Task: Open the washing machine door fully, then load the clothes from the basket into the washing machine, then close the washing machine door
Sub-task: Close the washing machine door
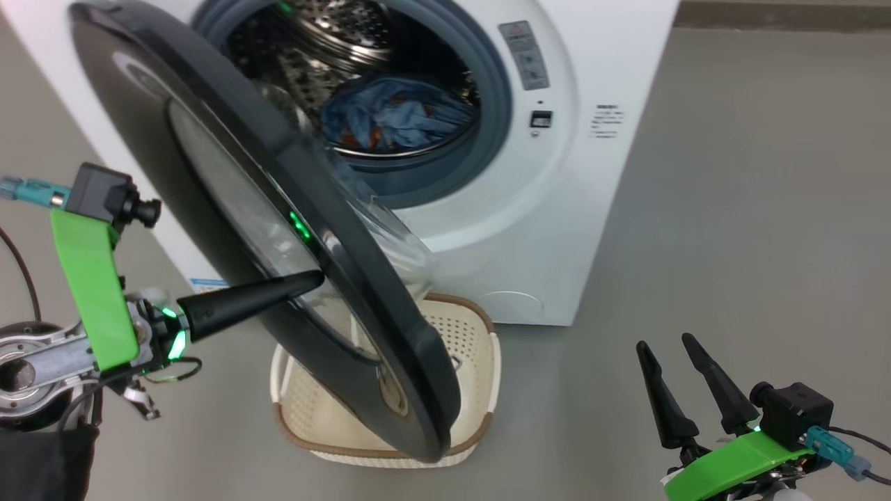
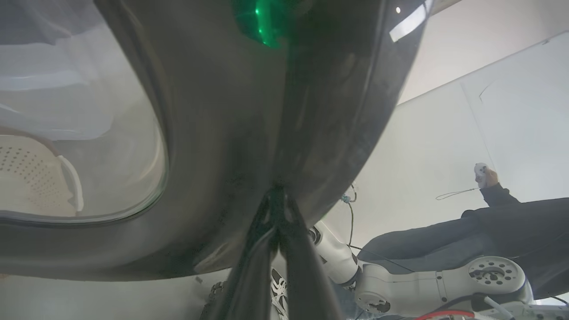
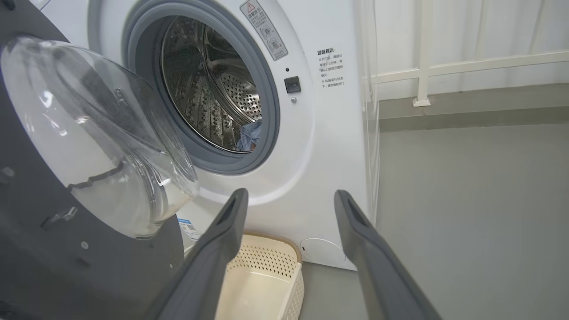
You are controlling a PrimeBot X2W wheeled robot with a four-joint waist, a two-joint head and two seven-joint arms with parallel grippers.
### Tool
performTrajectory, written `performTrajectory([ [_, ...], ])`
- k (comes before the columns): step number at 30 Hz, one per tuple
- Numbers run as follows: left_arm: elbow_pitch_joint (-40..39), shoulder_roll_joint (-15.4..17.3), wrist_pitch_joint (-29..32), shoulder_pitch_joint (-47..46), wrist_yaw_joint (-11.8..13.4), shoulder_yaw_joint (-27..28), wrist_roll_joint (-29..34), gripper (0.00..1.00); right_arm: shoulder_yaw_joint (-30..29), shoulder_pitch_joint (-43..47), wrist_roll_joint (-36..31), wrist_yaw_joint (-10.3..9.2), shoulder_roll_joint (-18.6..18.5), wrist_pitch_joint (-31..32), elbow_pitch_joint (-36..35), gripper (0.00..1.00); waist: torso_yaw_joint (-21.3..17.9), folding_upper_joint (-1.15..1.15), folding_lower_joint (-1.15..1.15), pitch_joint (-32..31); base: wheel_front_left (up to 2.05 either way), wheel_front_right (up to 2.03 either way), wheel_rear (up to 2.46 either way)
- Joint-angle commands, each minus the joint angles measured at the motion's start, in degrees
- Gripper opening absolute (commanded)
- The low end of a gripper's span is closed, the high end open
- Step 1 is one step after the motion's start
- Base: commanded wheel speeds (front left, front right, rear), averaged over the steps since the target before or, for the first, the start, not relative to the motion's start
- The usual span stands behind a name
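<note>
Labels first: a grey warning sticker (image 3: 264,29) with a red triangle sits at the upper centre of the right wrist view, beside the drum opening. To its right is a block of small printed characters (image 3: 330,66), too fine to read. A small blue label (image 1: 209,284) peeks out low on the washing machine (image 1: 557,209); its print is unreadable too.

Now the door (image 1: 230,229). It stands partly open, slanting from the upper left of the head view down to the lower centre, over the basket (image 1: 473,334) on the floor. The clothes (image 1: 397,118) lie inside the drum, upper centre, on the far side of the door from the left gripper (image 1: 317,280).

That left gripper has its fingers (image 2: 284,249) pressed together, pinching nothing, tip touching the door's glossy black rim at mid frame.

The right gripper (image 1: 663,341) sits at the lower right, spread wide and empty, well apart from door and basket. In the right wrist view the basket's bare cream bottom shows beside the lower left finger.
</note>
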Motion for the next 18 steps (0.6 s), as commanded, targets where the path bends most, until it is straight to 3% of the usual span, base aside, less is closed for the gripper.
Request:
performTrajectory([
  [1,-1.0,1.6,-0.6,-3.1,-0.2,2.3,0.7,0.00,1.2,-1.4,-0.4,0.09,0.0,-0.3,-1.5,1.00,-2.6,0.00,0.00,1.0,0.00,0.00,0.00],
  [8,-0.4,1.5,-2.3,-4.2,-0.2,2.3,1.8,0.00,0.4,-1.2,-0.4,0.09,0.3,-0.3,-1.5,1.00,-3.5,0.00,0.00,1.2,0.00,0.00,0.00],
  [18,-3.1,2.6,-4.2,-0.2,-0.2,3.4,1.6,0.00,0.5,0.0,-0.2,0.09,0.6,-0.3,-1.1,1.00,-0.5,0.00,0.00,-1.1,0.00,0.00,0.00],
])
